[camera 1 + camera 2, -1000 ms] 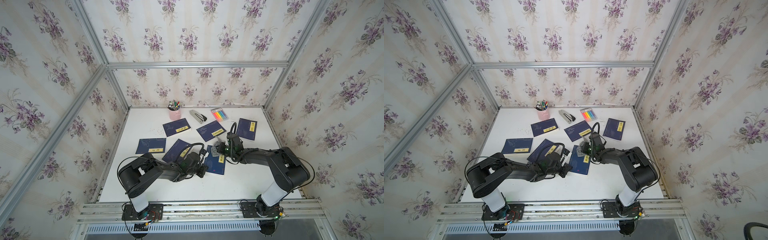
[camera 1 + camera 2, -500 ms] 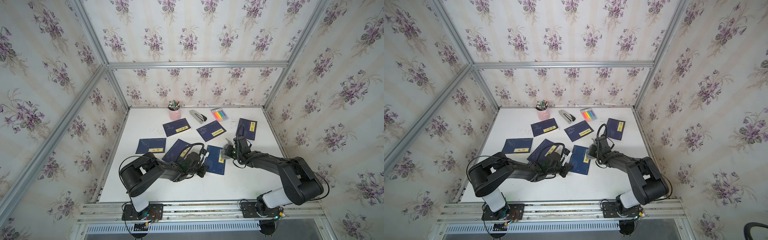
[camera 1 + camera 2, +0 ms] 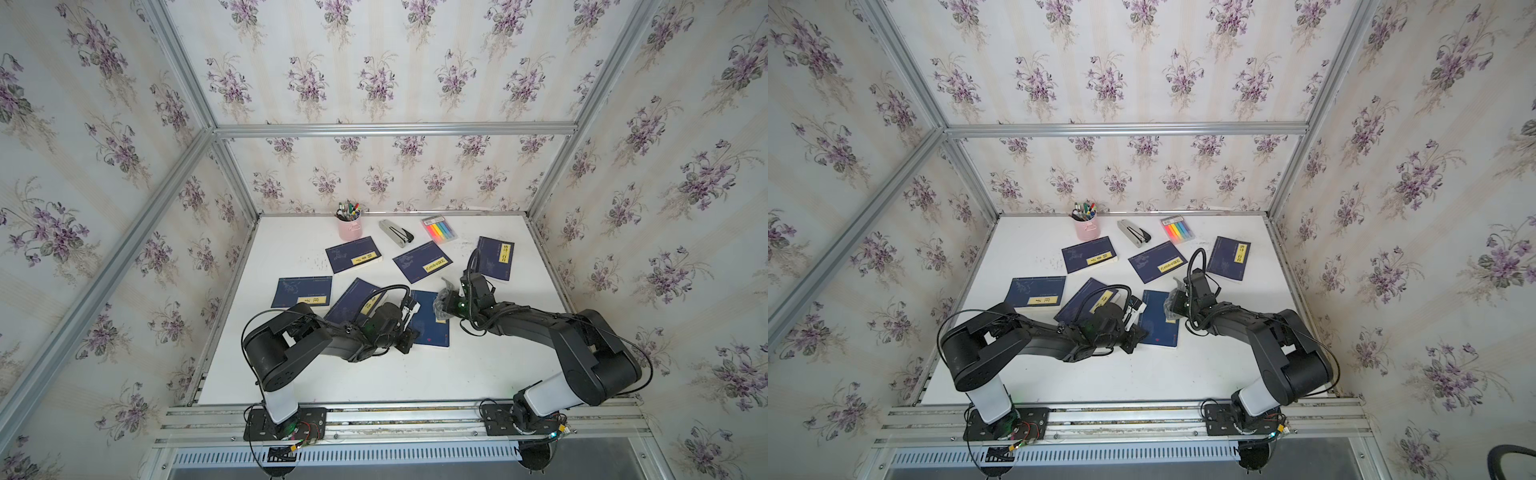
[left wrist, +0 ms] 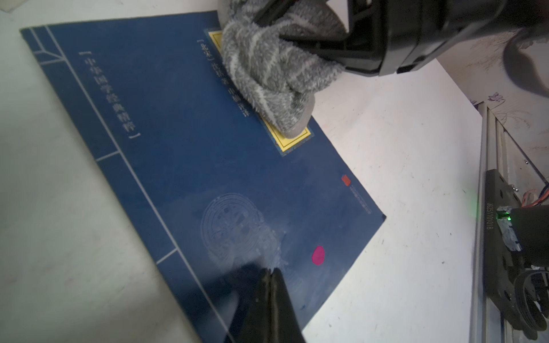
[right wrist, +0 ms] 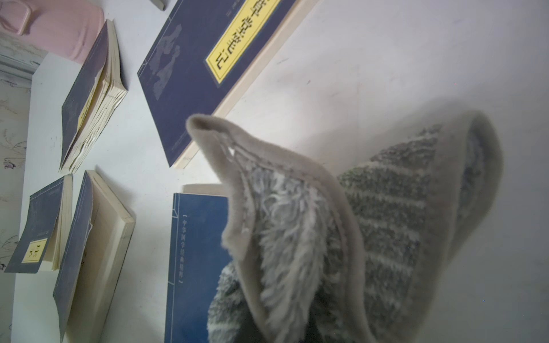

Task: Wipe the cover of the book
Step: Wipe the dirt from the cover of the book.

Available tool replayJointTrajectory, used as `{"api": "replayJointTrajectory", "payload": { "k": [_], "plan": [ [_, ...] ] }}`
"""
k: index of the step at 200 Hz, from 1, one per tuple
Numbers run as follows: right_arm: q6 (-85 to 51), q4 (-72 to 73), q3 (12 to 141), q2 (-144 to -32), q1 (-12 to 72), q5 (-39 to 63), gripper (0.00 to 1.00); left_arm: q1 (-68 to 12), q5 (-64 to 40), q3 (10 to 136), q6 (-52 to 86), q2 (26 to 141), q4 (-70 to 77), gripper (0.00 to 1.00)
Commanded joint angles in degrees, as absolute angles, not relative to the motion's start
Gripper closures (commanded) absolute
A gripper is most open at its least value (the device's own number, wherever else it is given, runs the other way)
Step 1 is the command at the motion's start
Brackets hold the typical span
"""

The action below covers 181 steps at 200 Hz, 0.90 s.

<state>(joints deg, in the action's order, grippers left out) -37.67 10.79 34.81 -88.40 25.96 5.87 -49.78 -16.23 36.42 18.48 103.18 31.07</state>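
Pink cup (image 3: pixel 348 230), upright at the back edge of the white table (image 3: pixel 478 370), holding a bunch of pens (image 3: pixel 348 207) that stand above its rim. Clear packet of coloured highlighters (image 3: pixel 439 229), flat, also at the back edge, with a grey stapler (image 3: pixel 395 233) between it and the cup. Five dark blue books with yellow labels lie singly across the middle band: (image 3: pixel 354 259), (image 3: pixel 422 262), (image 3: pixel 494 257), (image 3: pixel 302 291) and (image 3: pixel 357 301), the last partly under the left arm. Task book (image 3: pixel 428 328), blue cover up, flat near the table's centre between the two arms. Grey striped cloth (image 4: pixel 267 68), bunched, lying on the yellow title label near one long edge of the cover. Right gripper (image 3: pixel 448 302), clamped on the cloth. Left gripper (image 4: pixel 271 270), jaws together, tips pressed on the cover near the opposite end, close to a pink spot (image 4: pixel 318 255). Bare table lies between the task book and the front rail, and between that book and the right edge; the back half is crowded.
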Motion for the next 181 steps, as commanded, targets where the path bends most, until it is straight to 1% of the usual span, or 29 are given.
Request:
{"api": "replayJointTrajectory", "payload": {
  "k": [1, 30, 35, 79, 117, 181],
  "plan": [
    [-38.8, 11.9, 36.2, -90.4, 27.7, 7.0, 1.0, -49.7, -13.2, 35.6, 17.8, 104.8, 17.2, 1.0],
    [-40.1, 13.4, 37.8, -94.2, 30.4, 6.9, 1.0, -49.7, -12.9, 35.3, 18.0, 105.5, 17.8, 1.0],
    [-40.3, 13.5, 38.1, -94.7, 32.8, 6.9, 1.0, -49.7, -12.9, 35.2, 18.1, 105.4, 18.0, 1.0],
    [-41.1, 16.1, 41.3, -99.2, 35.7, 9.9, 1.0, -49.7, -12.4, 34.4, 18.1, 105.6, 18.8, 1.0],
    [-41.9, 18.8, 43.2, -102.5, 36.7, 13.0, 1.0, -49.6, -12.3, 34.4, 18.2, 106.2, 19.1, 1.0],
    [-41.0, 22.2, 42.9, -103.8, 36.9, 18.8, 1.0, -49.3, -12.5, 34.5, 18.6, 106.7, 19.4, 1.0]
  ]
}}
